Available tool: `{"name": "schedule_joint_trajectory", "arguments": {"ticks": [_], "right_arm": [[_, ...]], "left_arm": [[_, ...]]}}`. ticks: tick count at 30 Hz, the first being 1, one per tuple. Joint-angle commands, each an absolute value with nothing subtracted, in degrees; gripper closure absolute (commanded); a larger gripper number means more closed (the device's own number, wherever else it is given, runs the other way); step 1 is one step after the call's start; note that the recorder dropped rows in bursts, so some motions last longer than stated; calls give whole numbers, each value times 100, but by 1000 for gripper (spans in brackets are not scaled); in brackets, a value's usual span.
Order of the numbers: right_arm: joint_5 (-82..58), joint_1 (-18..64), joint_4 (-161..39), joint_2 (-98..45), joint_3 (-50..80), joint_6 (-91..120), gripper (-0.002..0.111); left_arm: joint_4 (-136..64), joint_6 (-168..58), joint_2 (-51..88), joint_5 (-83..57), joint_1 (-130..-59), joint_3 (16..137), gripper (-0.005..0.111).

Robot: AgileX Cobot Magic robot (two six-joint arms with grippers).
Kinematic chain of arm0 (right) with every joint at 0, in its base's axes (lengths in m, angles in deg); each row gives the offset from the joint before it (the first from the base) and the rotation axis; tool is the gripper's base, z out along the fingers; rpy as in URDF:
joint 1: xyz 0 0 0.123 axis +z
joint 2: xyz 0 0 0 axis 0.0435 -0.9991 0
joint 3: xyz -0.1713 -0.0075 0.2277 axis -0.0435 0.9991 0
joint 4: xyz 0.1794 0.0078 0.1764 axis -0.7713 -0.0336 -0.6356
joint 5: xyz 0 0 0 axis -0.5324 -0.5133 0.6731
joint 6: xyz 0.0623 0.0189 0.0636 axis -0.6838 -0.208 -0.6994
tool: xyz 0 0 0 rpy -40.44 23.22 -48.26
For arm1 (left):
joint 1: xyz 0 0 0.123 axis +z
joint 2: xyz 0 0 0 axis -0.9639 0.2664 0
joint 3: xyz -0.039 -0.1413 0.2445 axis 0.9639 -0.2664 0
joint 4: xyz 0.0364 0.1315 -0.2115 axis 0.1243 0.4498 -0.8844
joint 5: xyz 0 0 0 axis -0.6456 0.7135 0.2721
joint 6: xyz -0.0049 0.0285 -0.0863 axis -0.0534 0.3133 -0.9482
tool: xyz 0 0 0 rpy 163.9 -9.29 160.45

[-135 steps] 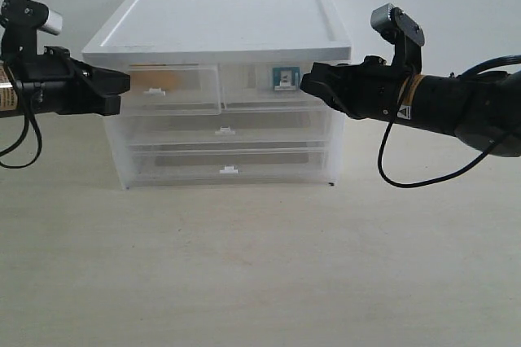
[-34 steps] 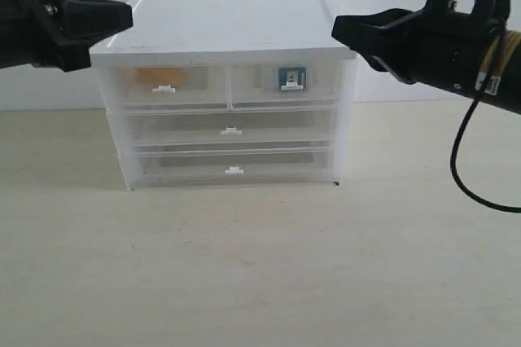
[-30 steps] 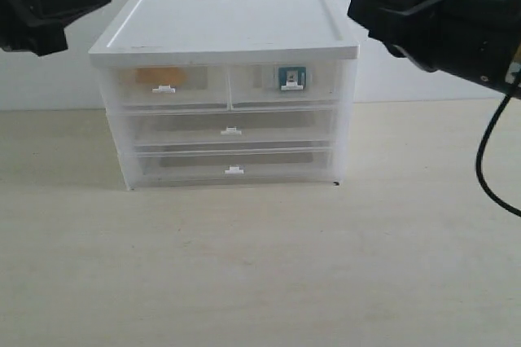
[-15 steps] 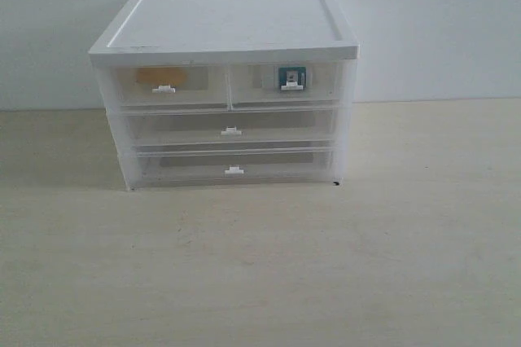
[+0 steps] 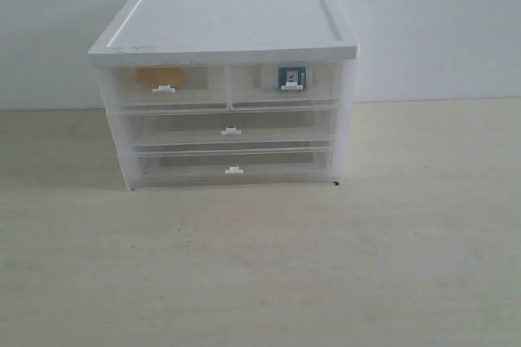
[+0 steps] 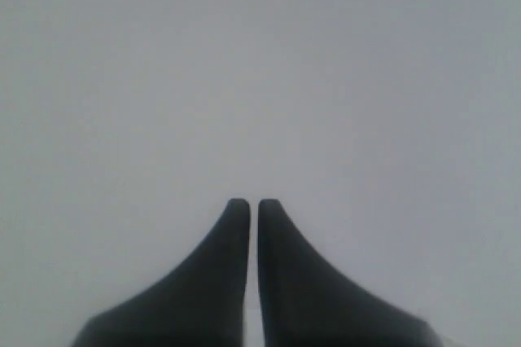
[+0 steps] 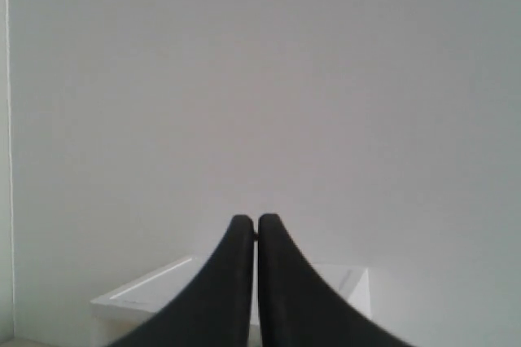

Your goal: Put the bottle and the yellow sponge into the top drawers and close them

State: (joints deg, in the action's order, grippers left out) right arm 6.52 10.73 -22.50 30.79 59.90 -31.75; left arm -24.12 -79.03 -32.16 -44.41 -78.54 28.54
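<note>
On the pale surface [image 5: 260, 265] stands the white-topped chest [image 5: 228, 25], its two top drawers [image 5: 195, 90] pushed flush. Through the cloudy plastic the yellow sponge [image 5: 159, 75] in the left one is only an orange blur, and the bottle [image 5: 291, 76] in the right one shows little but its blue-teal label. Both arms lie outside the exterior view: the wrist views show the left end effector [image 6: 253, 204] closed and empty before blank grey, and the right end effector [image 7: 256, 221] closed and empty, hiding part of the chest's lid.

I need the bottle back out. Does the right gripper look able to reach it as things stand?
Probably not directly: the bottle lies inside the closed right-hand top drawer, whose front blocks the shut right gripper.
</note>
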Motion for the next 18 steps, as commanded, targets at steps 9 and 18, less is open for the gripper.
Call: {"name": "schedule_joint_trajectory", "arguments": {"ticks": [9, 18], "right_arm": [[-217, 1074, -2277, 4523, 6928, -3438, 108], [-317, 1074, -2265, 4523, 6928, -3561, 108]], "left_arm": [[-2424, -7965, -5127, -4337, -7855, 1819, 103], [-2388, -7978, -5127, -4224, -7855, 1753, 103]]}}
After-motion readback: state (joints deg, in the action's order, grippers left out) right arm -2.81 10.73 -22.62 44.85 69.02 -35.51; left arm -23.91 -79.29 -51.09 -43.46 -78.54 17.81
